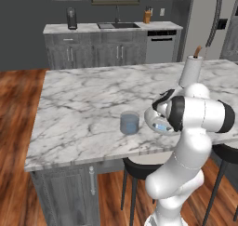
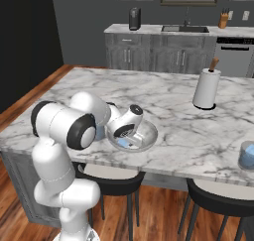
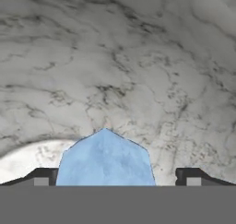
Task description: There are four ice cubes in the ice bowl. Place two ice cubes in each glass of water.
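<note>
- While the white arm bends low over the marble island, we see its gripper point(image 3: 113, 181) down inside the ice bowl point(image 2: 149, 136), which sits near the counter's front edge.
- From the hand view, we see the two dark fingertips point(image 3: 44, 177) spread wide on either side of a light blue ice cube point(image 3: 105, 158) — the cube lies between them, touched by neither, with marbled bowl wall curving behind it.
- From the right base view, we make out a blue cube point(image 2: 124, 144) on the bowl floor under the hand; from the left base view, a patch of blue shows in the bowl point(image 1: 149, 119) beside the arm's dark joint.
- Just beside the bowl, we find a glass of water point(image 1: 129, 122) — upright and translucent grey-blue, on the marble.
- A second glass point(image 2: 246, 156) stands well apart at the island's far right edge, cut off by the frame; whether it holds ice we cannot tell.
- Further back on the island, we note a tall white cylinder with a brown tip point(image 2: 206, 88), upright.
- Dark stools point(image 2: 221, 200) are tucked under the counter's overhang.
</note>
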